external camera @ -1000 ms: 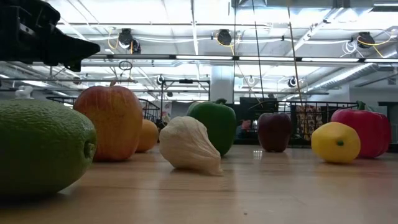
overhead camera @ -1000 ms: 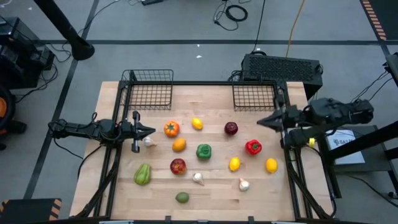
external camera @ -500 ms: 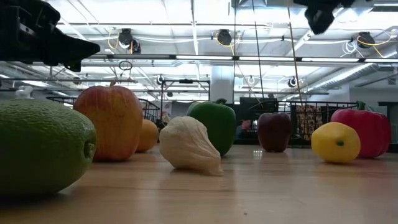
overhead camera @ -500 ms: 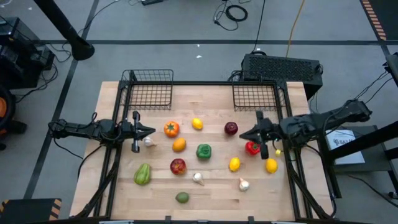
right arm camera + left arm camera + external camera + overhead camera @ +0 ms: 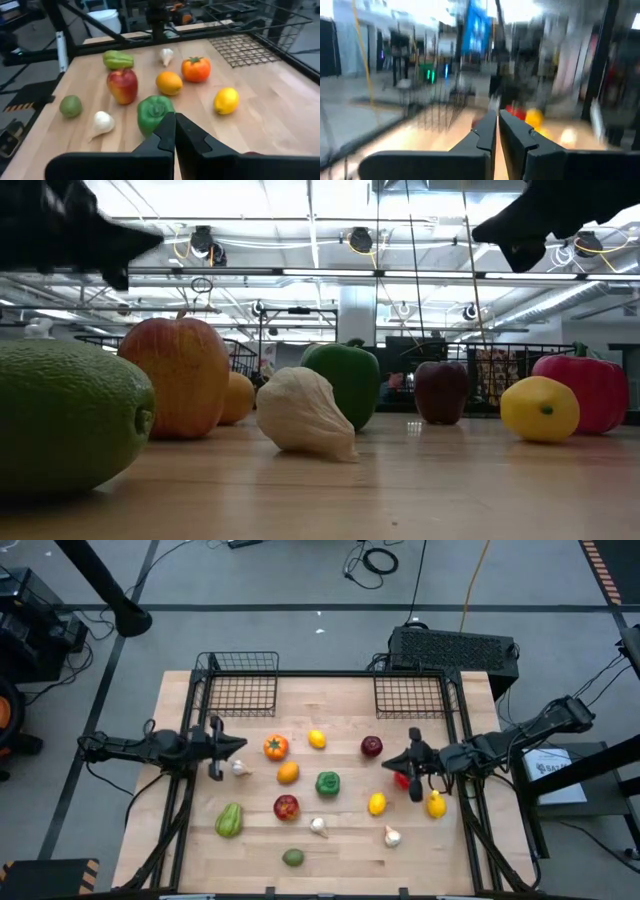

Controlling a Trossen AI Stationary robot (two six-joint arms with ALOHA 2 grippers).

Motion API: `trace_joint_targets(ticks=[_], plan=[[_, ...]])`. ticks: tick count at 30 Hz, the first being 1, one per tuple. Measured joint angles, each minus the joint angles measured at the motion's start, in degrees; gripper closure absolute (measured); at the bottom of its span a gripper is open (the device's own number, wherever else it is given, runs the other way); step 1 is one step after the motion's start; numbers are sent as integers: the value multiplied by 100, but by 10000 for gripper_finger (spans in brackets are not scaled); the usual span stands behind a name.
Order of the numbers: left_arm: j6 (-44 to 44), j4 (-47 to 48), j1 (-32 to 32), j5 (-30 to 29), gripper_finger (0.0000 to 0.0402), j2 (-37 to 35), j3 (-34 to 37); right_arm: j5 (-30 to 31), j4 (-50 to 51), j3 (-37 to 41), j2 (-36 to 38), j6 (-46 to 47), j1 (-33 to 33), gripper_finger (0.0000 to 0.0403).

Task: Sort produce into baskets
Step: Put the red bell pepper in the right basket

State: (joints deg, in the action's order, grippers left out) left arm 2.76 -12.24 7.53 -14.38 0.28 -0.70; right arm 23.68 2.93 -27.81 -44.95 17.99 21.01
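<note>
Toy produce lies spread over the wooden table: a tomato (image 5: 275, 747), an orange (image 5: 288, 773), a green pepper (image 5: 327, 782), a red apple (image 5: 286, 807), a dark apple (image 5: 371, 746), lemons (image 5: 377, 804), and garlic bulbs (image 5: 318, 827). Two wire baskets (image 5: 240, 685) (image 5: 408, 695) stand empty at the far edge. My right gripper (image 5: 386, 761) is shut and empty, above the red pepper (image 5: 402, 781), which it partly hides. My left gripper (image 5: 244, 744) is shut and empty, above the table beside the tomato and a garlic bulb (image 5: 240, 768).
A black vented box (image 5: 455, 648) stands behind the right basket. A pale green pepper (image 5: 229, 820) and a lime (image 5: 293, 858) lie near the front left. A lemon (image 5: 436, 805) lies by the right edge. Bare wood shows between the baskets.
My right gripper has swung from the table's right edge toward the middle and come down over the red pepper, staying shut. My left gripper has shifted slightly. No produce has moved.
</note>
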Motion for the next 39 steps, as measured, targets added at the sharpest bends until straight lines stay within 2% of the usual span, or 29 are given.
trace_joint_targets(ticks=[3, 6, 8, 13, 19, 23, 25, 31, 35, 39], plan=[[-3, -140, 101, -31, 372, 125, -310, 26, 28, 0, -7, 192, 12, 403], [-362, -175, 212, -697, 372, 439, -744, 29, 173, 0, -49, 361, 77, 403], [-619, -147, 235, -1107, 372, 776, -1040, 28, 203, 0, -93, 388, 97, 403], [-763, -172, 236, -1306, 372, 1931, -1717, 28, 256, 0, -182, 365, 94, 403], [-758, -336, 238, -996, 372, 3697, -2431, 29, 322, 0, -190, 361, 75, 403], [-703, -585, 282, -322, 372, 4694, -2887, 28, 326, 0, -190, 596, 75, 403], [-399, -647, 339, -32, 372, 5082, -3127, 28, 348, 0, -190, 647, 75, 403], [-161, -523, 427, 346, 372, 5861, -3592, 28, 492, 0, -190, 664, 75, 403], [277, -535, 461, 368, 372, 6173, -3633, 30, 654, -2, -190, 664, 75, 403], [283, -526, 459, 365, 372, 6372, -3633, 30, 683, -2, -190, 700, 75, 403]])
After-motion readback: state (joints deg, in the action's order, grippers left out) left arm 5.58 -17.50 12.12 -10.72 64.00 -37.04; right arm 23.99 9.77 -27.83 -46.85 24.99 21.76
